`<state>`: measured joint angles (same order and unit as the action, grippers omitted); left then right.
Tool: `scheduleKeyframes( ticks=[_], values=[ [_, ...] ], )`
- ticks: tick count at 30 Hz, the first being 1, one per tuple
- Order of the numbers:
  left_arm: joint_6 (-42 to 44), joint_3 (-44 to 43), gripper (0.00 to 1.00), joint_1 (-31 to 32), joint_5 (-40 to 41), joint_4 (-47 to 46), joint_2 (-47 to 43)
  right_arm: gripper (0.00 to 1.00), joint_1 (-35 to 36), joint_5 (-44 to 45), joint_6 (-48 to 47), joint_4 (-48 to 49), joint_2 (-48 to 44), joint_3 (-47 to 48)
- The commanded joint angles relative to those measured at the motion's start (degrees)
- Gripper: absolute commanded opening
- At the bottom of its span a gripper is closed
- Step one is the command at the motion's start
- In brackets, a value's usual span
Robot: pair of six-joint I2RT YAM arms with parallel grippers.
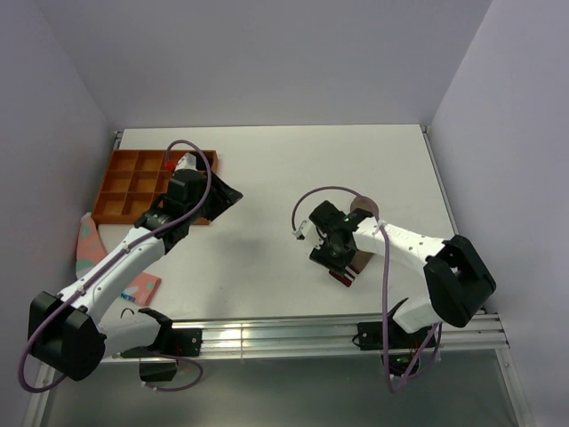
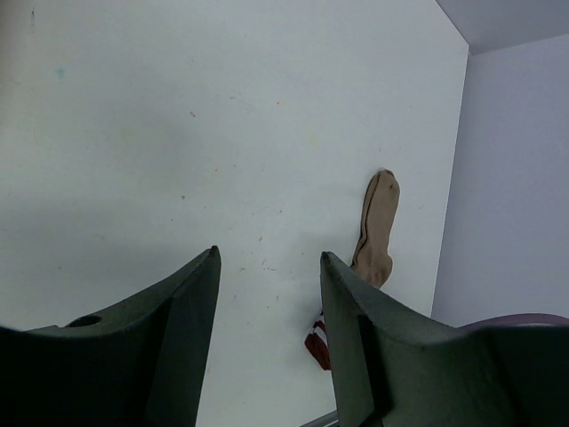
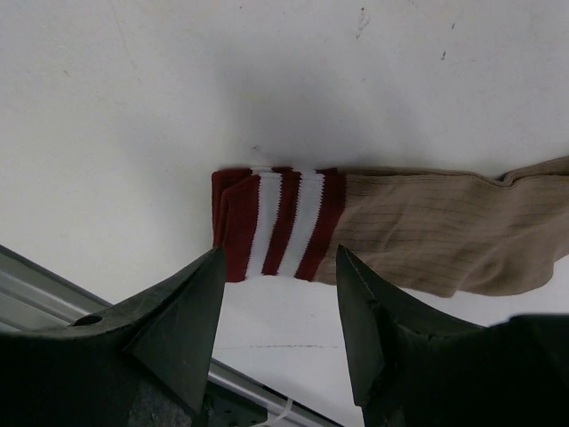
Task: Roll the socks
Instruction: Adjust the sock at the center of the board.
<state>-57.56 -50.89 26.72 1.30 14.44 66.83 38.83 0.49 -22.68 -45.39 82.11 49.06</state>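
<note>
The tan-brown sock (image 3: 427, 233) lies flat on the white table, its maroon-and-white striped cuff (image 3: 277, 222) toward the near edge. In the top view only its toe (image 1: 363, 206) and cuff (image 1: 345, 275) show, the right arm covering the middle. My right gripper (image 3: 278, 260) hovers just above the cuff, open, with nothing between the fingers. My left gripper (image 1: 222, 197) stands open and empty over the table's left half, well away from the sock. From the left wrist view the sock (image 2: 378, 222) lies far off, its cuff (image 2: 316, 345) half hidden behind a finger.
An orange compartment tray (image 1: 133, 182) sits at the back left, partly under the left arm. A teal-and-pink sock (image 1: 89, 238) lies by the left wall. A metal rail (image 1: 293, 334) runs along the near edge, close to the cuff.
</note>
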Motion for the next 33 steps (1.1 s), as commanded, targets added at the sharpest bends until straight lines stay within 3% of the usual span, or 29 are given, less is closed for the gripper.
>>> scheduleKeyframes(
  ticks=[1,33],
  values=[
    [1.93,-0.26,0.54,0.18,-0.77,-1.25,-1.09,0.60,0.72,1.79,0.44,0.47,0.60,0.51],
    [1.93,-0.61,0.54,0.26,-0.77,-1.52,1.20,0.53,3.89,0.21,2.20,-2.43,6.84,3.50]
  ],
)
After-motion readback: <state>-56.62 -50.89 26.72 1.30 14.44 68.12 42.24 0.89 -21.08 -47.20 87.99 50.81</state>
